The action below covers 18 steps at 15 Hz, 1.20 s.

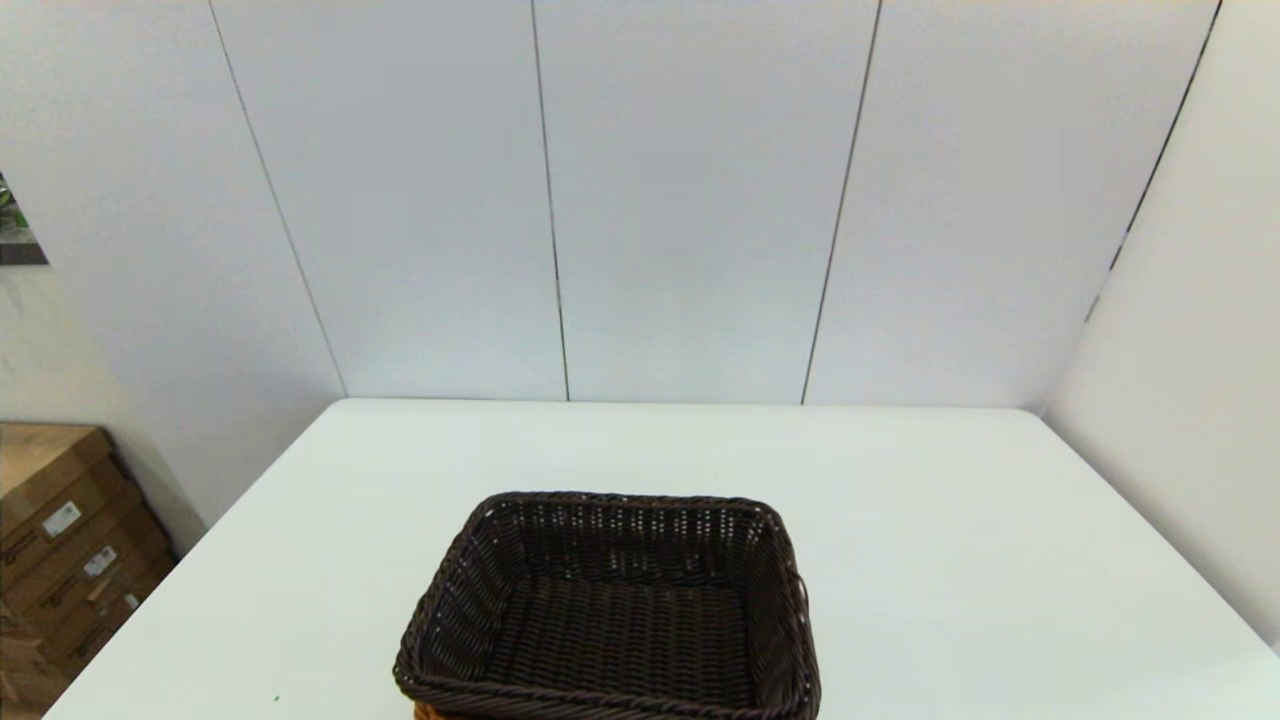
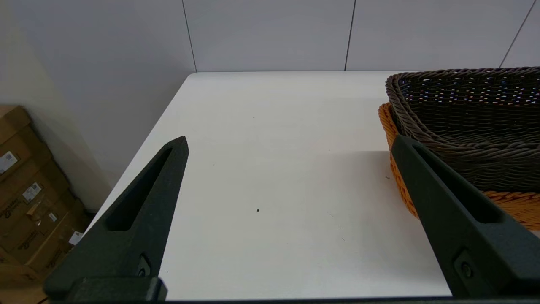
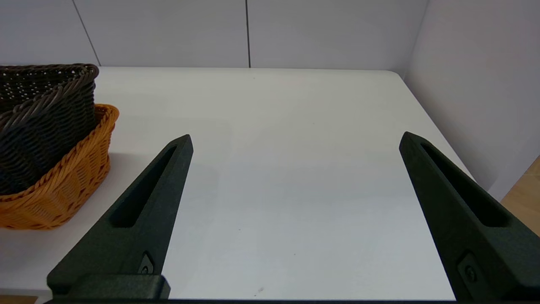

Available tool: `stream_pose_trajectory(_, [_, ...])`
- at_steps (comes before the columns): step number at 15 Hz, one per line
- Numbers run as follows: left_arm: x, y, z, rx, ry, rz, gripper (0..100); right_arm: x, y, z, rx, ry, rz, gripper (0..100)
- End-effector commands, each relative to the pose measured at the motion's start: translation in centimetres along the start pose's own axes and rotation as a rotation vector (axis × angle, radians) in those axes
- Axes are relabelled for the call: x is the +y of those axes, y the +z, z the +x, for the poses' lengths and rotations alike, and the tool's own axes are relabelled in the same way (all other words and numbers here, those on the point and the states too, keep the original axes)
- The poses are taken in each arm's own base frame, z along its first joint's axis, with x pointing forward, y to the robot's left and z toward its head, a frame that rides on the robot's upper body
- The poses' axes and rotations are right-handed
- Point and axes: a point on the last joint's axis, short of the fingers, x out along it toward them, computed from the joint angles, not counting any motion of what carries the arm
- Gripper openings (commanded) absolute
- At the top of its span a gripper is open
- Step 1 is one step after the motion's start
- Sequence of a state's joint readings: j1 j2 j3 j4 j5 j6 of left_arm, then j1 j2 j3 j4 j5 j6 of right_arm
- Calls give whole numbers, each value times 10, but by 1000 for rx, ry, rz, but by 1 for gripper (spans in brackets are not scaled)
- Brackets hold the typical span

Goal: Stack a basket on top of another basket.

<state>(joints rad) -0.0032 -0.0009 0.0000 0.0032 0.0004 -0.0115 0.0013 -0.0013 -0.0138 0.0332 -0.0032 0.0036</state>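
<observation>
The dark brown basket (image 1: 610, 610) sits nested inside the orange-tan basket (image 1: 428, 711) near the table's front edge, with only a sliver of orange showing under it in the head view. From the left wrist view the dark basket (image 2: 468, 122) rests in the orange basket (image 2: 512, 204); the right wrist view shows the same pair, dark (image 3: 38, 122) in orange (image 3: 63, 185). My left gripper (image 2: 289, 141) is open over bare table left of the baskets. Right of them my right gripper (image 3: 295, 139) is open too. Neither arm shows in the head view.
The white table (image 1: 950, 560) is bounded by grey wall panels at the back and right. Cardboard boxes (image 1: 60, 550) stand on the floor beyond the table's left edge, cardboard boxes (image 2: 29, 198) also in the left wrist view.
</observation>
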Motion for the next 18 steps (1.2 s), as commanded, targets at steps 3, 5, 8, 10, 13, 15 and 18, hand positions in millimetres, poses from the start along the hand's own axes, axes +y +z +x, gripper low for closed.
stream_pose_trajectory(3, [0,0,0,-1,1,-1,100,0,0,0,3,0,-1,100])
stream_pose_trajectory(5, [0,0,0,-1,1,-1,100,0,0,0,2,0,-1,100])
stream_pose_trajectory(8, [0,0,0,-1,1,1,100,0,0,0,2,0,-1,100])
stream_pose_trajectory(10, [0,0,0,-1,0,-1,100,0,0,0,2,0,-1,100])
stream_pose_trajectory(13, [0,0,0,-1,1,-1,100,0,0,0,2,0,-1,100])
stream_pose_trajectory(15, [0,0,0,-1,1,-1,100,0,0,0,2,0,-1,100])
stream_pose_trajectory(18, [0,0,0,-1,1,-1,100,0,0,0,2,0,-4,100])
